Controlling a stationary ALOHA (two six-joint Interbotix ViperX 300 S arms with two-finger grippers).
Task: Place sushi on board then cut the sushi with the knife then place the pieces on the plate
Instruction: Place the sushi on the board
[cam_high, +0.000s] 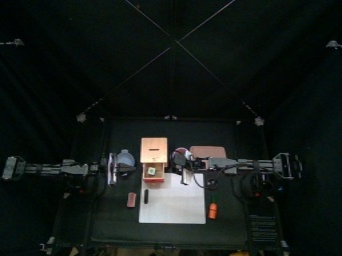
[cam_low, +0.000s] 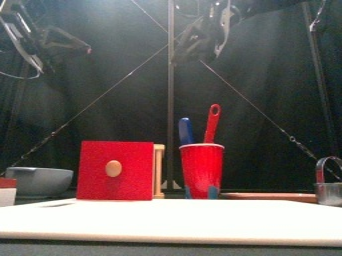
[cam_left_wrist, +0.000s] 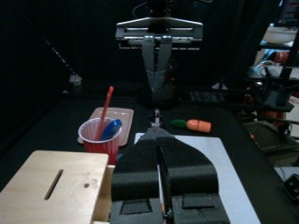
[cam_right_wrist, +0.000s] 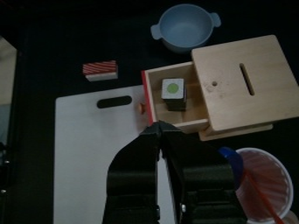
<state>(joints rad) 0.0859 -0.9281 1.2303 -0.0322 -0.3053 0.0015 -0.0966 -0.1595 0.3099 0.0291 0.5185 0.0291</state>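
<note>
White cutting board (cam_low: 171, 222) lies flat across the foreground, with both grippers hanging high above the table. The right gripper (cam_right_wrist: 156, 129) has its fingers clenched together on nothing. Just past their tips is the open drawer (cam_right_wrist: 193, 109) of the wooden box (cam_right_wrist: 239, 74), and the toy sushi roll (cam_right_wrist: 173, 90) lies inside that drawer, not on the board. Farther out from those fingertips, past the box, stands the blue-grey bowl (cam_right_wrist: 187, 24). A red striped toy (cam_right_wrist: 100, 67) lies off to one side, near the board's end. The red cup (cam_low: 203, 170) stands close beside the right fingers and holds the blue knife (cam_low: 186, 130) and the red knife (cam_low: 211, 120). The left gripper (cam_left_wrist: 158, 133) is likewise clenched and empty. Ahead of its fingertips lie an orange toy with a green end (cam_left_wrist: 187, 125) and the pink tray (cam_left_wrist: 117, 114), with the box close at one side.
</note>
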